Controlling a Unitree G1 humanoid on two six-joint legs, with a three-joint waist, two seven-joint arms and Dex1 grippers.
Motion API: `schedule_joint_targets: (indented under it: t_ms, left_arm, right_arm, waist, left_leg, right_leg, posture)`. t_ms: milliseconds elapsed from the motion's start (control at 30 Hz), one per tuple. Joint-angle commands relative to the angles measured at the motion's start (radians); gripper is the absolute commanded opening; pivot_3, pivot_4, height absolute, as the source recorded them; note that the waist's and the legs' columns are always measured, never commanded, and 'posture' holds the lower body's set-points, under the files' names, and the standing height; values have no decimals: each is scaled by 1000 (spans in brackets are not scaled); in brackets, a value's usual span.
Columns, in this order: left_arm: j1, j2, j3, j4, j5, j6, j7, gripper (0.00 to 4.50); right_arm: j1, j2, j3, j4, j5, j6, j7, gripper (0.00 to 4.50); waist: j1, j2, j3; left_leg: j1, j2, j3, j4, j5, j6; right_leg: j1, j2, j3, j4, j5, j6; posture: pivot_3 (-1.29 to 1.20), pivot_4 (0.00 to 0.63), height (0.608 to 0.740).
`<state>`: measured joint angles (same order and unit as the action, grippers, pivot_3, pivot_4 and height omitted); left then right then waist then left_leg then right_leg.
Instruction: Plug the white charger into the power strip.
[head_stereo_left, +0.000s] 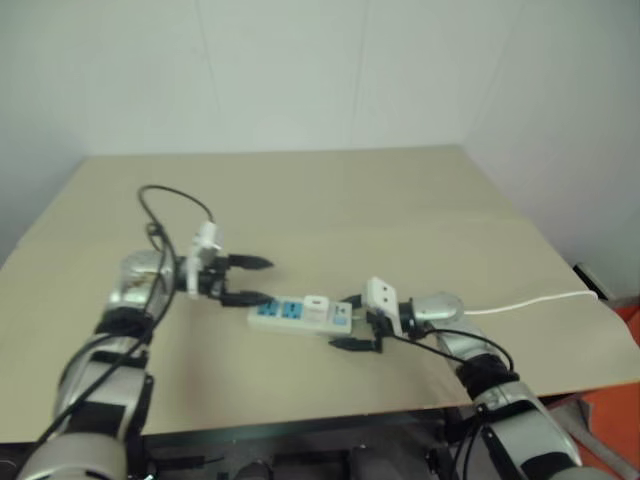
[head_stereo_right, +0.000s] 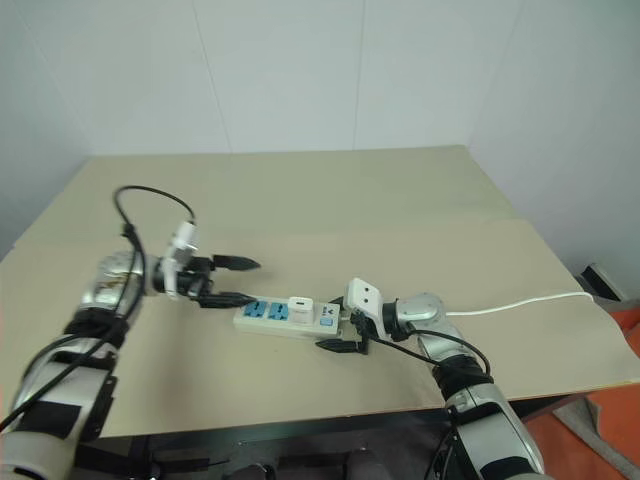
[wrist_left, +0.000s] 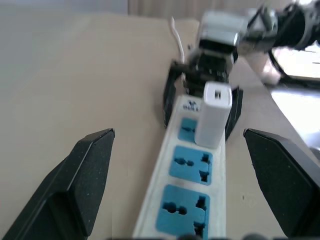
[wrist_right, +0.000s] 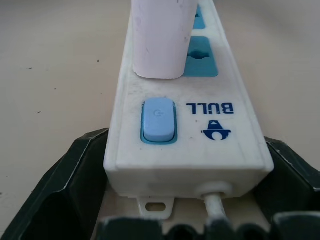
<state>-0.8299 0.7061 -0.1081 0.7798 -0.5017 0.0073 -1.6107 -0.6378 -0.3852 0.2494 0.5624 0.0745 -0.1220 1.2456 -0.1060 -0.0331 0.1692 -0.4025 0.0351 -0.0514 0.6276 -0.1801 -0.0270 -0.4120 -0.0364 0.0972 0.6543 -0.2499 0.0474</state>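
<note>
Left wrist view: white charger (wrist_left: 213, 116) upright in power strip (wrist_left: 187, 190) socket nearest switch, on bench (head_stereo_left: 330, 200). Light, rigid, slick; grip flat sides. Left claw (head_stereo_left: 243, 280) wide open, empty. Right claw (wrist_right: 175, 197) open, straddling strip's switch end.

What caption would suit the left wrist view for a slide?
White charger standing plugged into the power strip, open left tool in front, right tool straddling the strip's far end.

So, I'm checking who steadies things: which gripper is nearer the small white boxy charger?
Right. The right gripper straddles the switch end of the long white power strip, beside the socket holding the small white boxy charger; the left gripper hangs open beyond the strip's far end.
</note>
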Motion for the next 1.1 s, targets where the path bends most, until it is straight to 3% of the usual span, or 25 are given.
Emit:
schedule_joint_targets:
  t_ms: [33, 267, 533, 700, 1100]
  left_arm:
    - [92, 93, 59, -146, -51, 45, -4, 4500]
    - [359, 237, 202, -371, -68, 127, 12, 4500]
    - [539, 261, 328, -506, -77, 186, 80, 4500]
    - [554, 236, 336, -546, -71, 208, 103, 4500]
    - [483, 228, 310, -525, -47, 237, 97, 4500]
  right_arm:
    - [60, -62, -67, -126, 40, 5, -24, 4445]
    - [282, -315, -269, -468, 226, 141, 37, 4445]
    - [513, -549, -519, -624, 339, 246, 49, 4445]
    - [581, -576, -585, -682, 362, 297, 8, 4445]
    - [615, -580, -605, -769, 373, 382, -75, 4445]
  waist:
    - [10, 0, 0]
    - [44, 1, 12]
    - [59, 0, 14]
    - [59, 0, 14]
    - [60, 0, 15]
  left_leg:
    - [-2, 0, 0, 0, 0, 0]
    - [-13, -1, 1, 1, 0, 0]
    - [-9, 0, 4, 1, 0, 0]
    - [-8, 1, 6, 2, 0, 0]
    - [-10, 0, 7, 2, 0, 0]
  right_leg:
    - [-2, 0, 0, 0, 0, 0]
    - [-12, -3, -1, 1, 0, 0]
    - [-11, -4, -2, 1, -1, -2]
    - [-10, -4, -1, 1, -1, -2]
    - [-10, -4, 0, 0, 0, -1]
  posture:
    - [0, 150, 740]
    - [0, 150, 740]
    - [0, 150, 740]
    - [0, 150, 740]
    - [0, 150, 740]
